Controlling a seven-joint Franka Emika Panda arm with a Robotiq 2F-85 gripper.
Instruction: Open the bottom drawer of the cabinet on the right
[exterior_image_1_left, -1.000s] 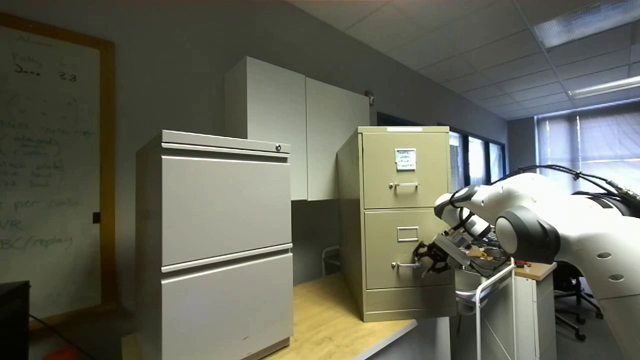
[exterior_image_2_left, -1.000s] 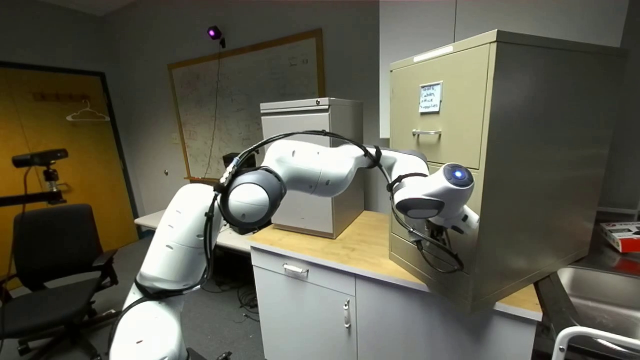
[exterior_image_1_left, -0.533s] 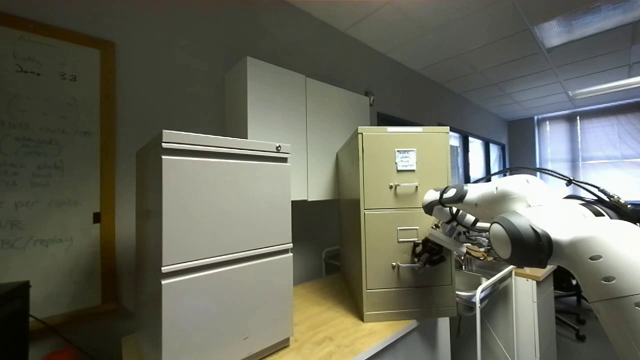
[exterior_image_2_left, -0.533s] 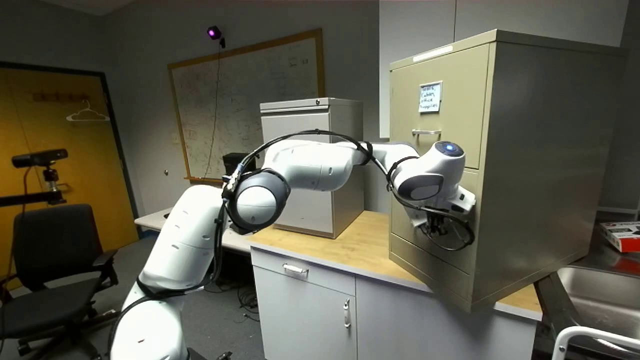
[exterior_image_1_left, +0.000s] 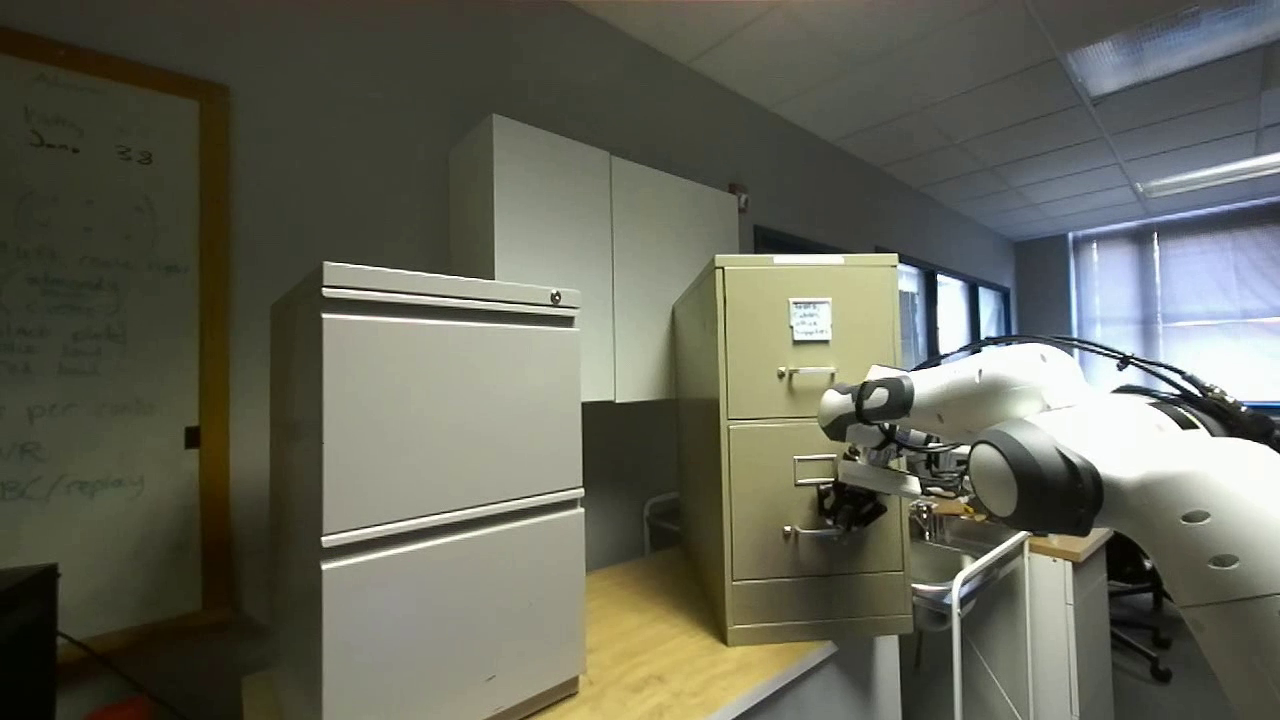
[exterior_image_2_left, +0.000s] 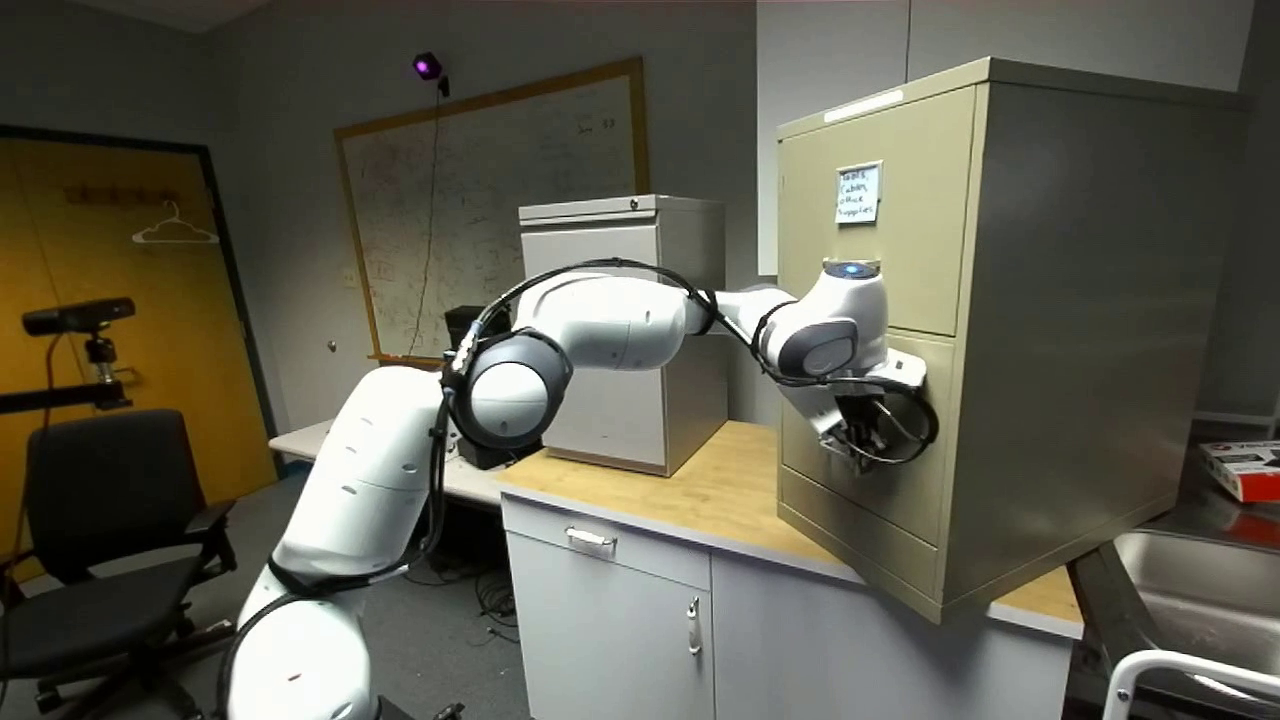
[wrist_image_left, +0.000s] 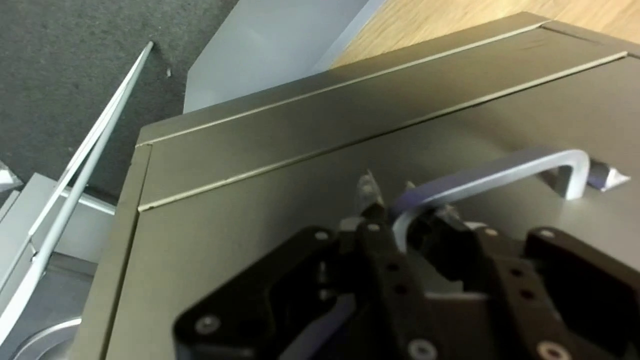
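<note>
The narrow beige cabinet (exterior_image_1_left: 697, 470) stands on a wooden counter; it also shows in an exterior view (exterior_image_2_left: 1090, 340). Its bottom drawer (exterior_image_1_left: 765, 545) is flush with the front, and its face fills much of the wrist view (wrist_image_left: 280, 200). The drawer's silver handle (wrist_image_left: 500, 175) runs from the lock side into my jaws. My gripper (wrist_image_left: 407, 204) has its fingers on either side of the handle's near end, partly closed. One fingertip passes behind the bar. Whether they pinch it I cannot tell. In both exterior views the gripper (exterior_image_1_left: 850, 507) (exterior_image_2_left: 862, 450) is at the handle's right end.
The labelled upper drawer (exterior_image_1_left: 755, 345) is shut above. A wider pale grey cabinet (exterior_image_1_left: 450, 420) stands on the same counter (exterior_image_1_left: 650, 610). A sink (exterior_image_2_left: 1195, 590) and a white metal rail (exterior_image_1_left: 957, 640) lie beside the beige cabinet.
The wrist has swung up and leftward across the cabinet front in both exterior views and tilted, while the fingers stay at the handle's right end. The drawer has not moved.
</note>
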